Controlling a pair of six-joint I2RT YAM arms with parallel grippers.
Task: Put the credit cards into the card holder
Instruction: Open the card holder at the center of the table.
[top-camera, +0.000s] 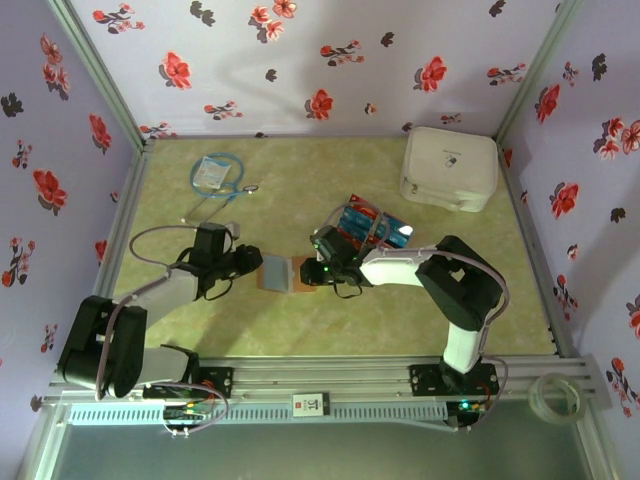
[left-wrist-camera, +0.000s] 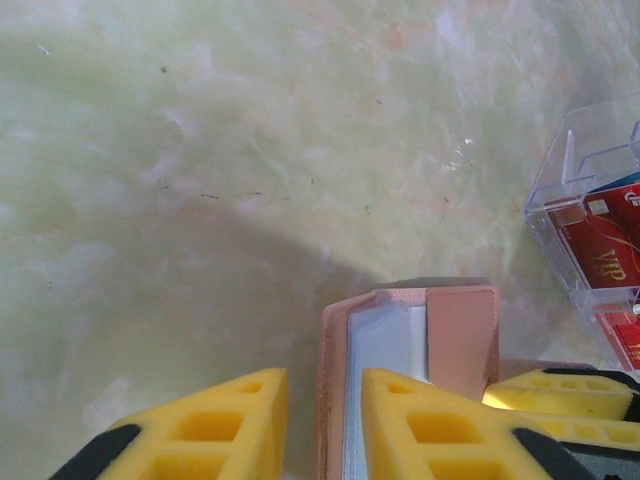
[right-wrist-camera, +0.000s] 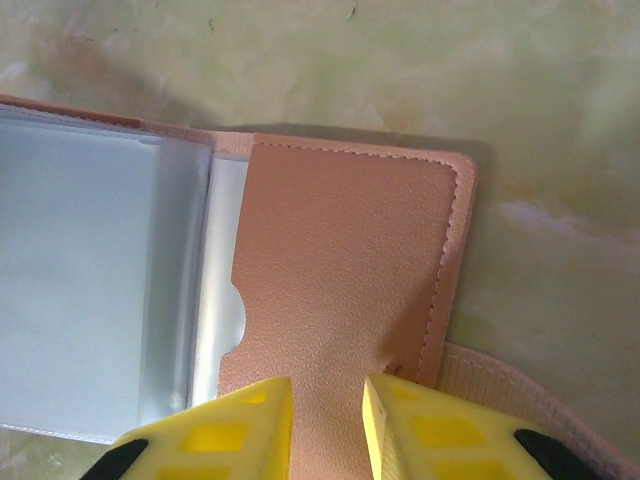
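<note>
Nearest the lens, the right gripper (right-wrist-camera: 328, 395) has its yellow fingers a narrow gap apart over the brown flap of the card holder (right-wrist-camera: 340, 270). It lies open on the table (top-camera: 300, 320), with its grey sleeves to the left of the flap. Whether the fingertips touch the flap cannot be told. The left gripper (left-wrist-camera: 325, 385) has its fingers slightly parted, with the holder's raised edge standing in the gap, closer to the right-hand finger and not clamped. From above, the holder lies between the two grippers near the table's middle. Red and blue credit cards (top-camera: 365, 222) sit in a clear box (left-wrist-camera: 560, 170) just behind the right gripper. A white case (top-camera: 450, 168) rests at the back right.
</note>
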